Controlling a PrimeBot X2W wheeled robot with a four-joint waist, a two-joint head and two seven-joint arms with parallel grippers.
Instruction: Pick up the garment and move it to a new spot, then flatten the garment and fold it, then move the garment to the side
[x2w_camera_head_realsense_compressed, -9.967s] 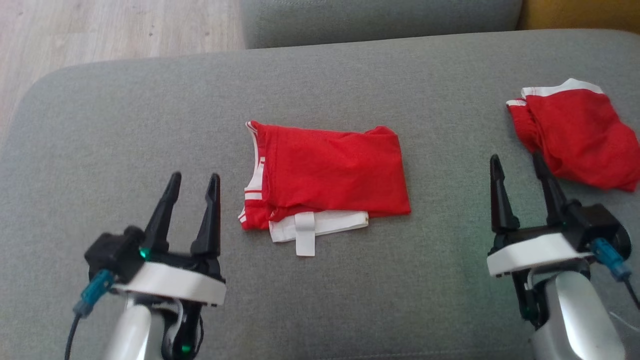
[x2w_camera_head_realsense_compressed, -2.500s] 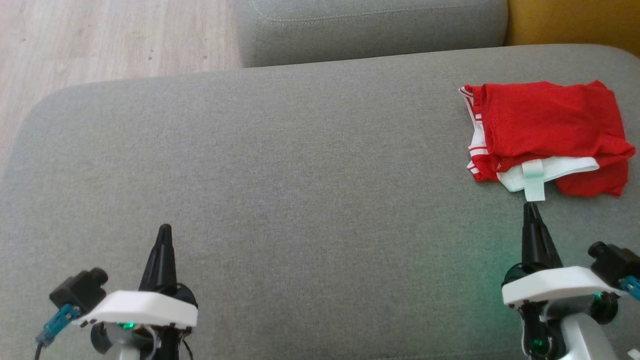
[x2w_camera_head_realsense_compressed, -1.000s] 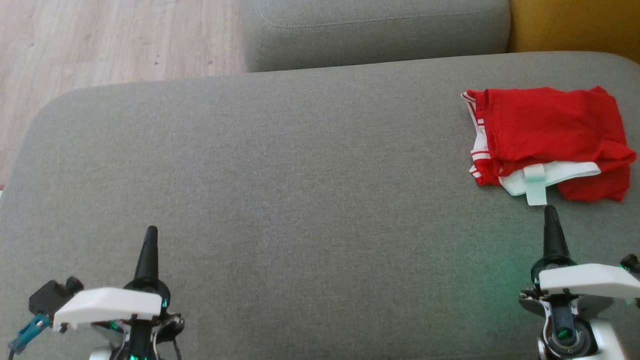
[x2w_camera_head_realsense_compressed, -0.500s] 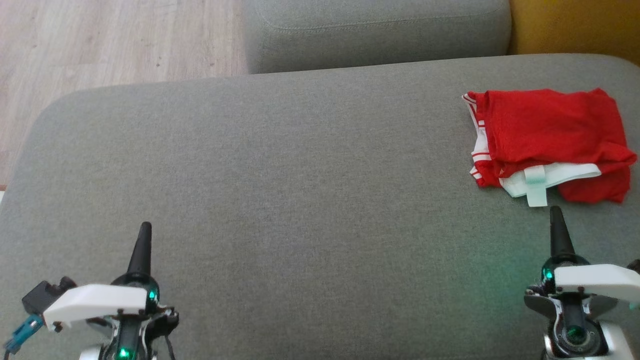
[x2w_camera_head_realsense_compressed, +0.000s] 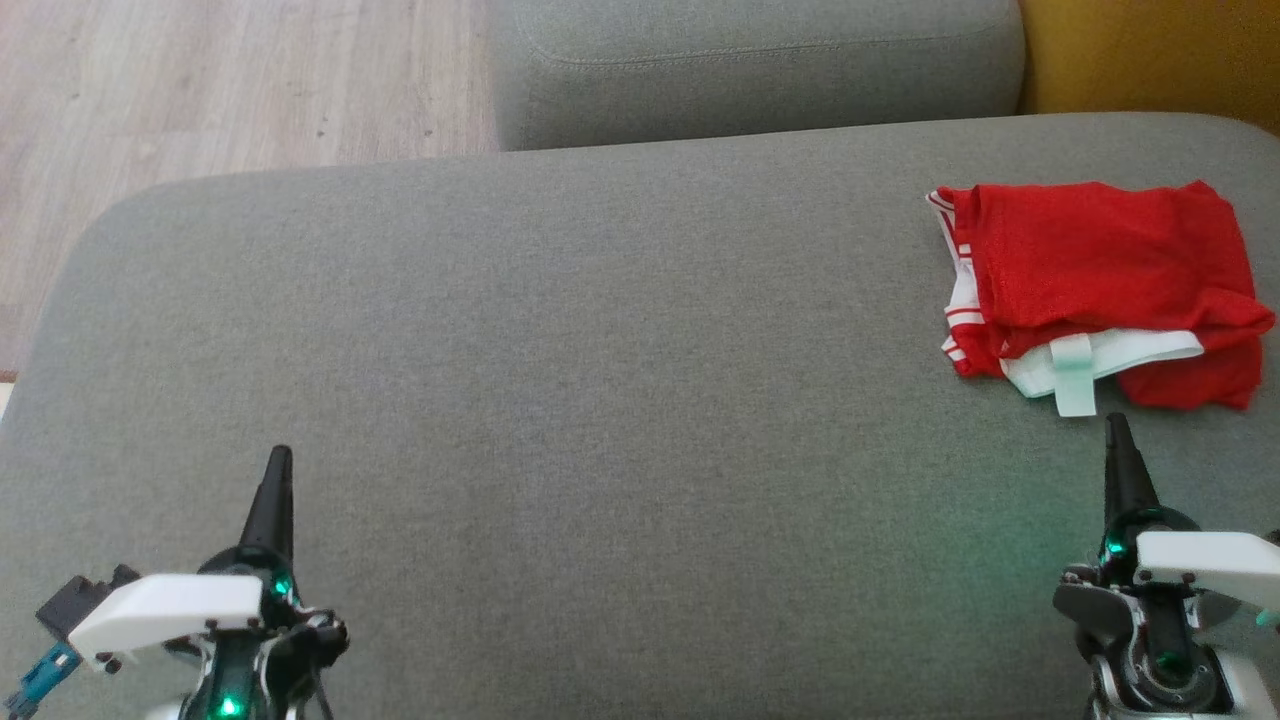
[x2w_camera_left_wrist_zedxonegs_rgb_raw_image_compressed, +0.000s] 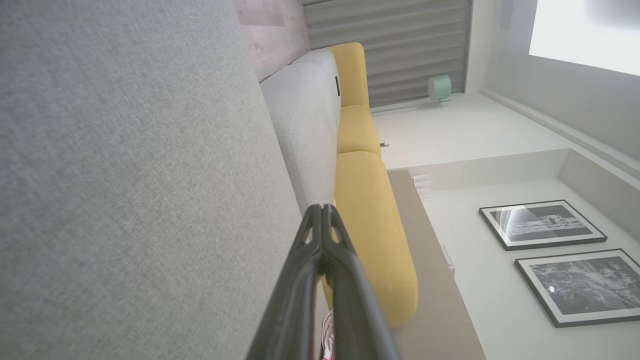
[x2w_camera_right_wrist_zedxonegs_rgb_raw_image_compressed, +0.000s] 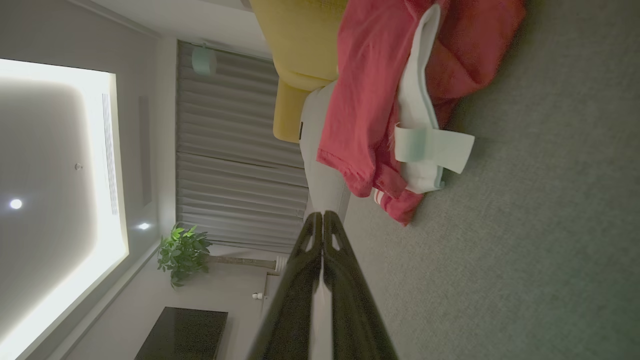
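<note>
While both pairs of jaws sit closed, two garments lie folded, one on the other.

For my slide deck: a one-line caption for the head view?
Folded red-and-white garments lie at right on grey fabric cushion; left gripper and right gripper shut, empty.

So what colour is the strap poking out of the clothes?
The strap is white; the right wrist view shows it best.

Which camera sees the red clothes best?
The head view: the whole stack of folded red garments lies on the grey sofa. The right wrist view shows it sideways and cropped. The left wrist view shows a tiny sliver.
</note>
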